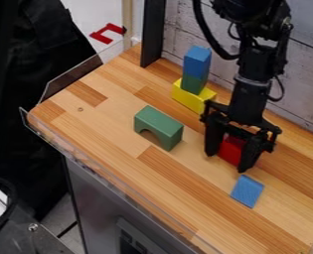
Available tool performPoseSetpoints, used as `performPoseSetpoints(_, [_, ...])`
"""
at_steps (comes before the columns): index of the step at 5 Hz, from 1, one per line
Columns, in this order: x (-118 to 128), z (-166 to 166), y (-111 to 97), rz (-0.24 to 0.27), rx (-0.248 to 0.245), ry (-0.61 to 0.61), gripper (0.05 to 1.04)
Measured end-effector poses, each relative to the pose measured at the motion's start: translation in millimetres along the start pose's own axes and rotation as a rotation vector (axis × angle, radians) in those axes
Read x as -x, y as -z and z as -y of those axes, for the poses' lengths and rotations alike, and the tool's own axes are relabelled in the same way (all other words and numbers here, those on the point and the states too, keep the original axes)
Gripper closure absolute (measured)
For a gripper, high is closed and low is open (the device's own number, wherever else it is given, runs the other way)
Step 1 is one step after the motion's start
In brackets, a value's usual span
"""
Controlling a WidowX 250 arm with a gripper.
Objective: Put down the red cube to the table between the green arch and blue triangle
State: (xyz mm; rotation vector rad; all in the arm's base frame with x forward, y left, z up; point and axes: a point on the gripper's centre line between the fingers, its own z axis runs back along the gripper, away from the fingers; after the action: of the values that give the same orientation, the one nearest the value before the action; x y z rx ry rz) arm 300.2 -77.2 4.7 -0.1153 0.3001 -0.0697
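Note:
The black gripper [226,162] hangs low over the right part of the table, its fingers on either side of a red cube [231,150] and open. Whether the cube touches the wood cannot be told. To the left stands a green arch [159,127], apart from the gripper. A blue triangle [247,191] lies on the table just below the gripper's right finger, toward the front edge.
Behind the arch, a yellow block [193,97] bears a green block [194,83] with a blue block [197,61] on top, close to the gripper's left side. A whitish plank wall [298,84] runs along the back. A clear rim [112,181] borders the table's front.

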Motion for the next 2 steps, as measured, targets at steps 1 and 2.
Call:
performPoseSetpoints(1, [7.0,-2.4,-11.7,0.054,0.023,-0.023,0.087])
performPoseSetpoints(2, [16.9,-2.4,-44.3,0.161,0.018,-0.021,0.087])
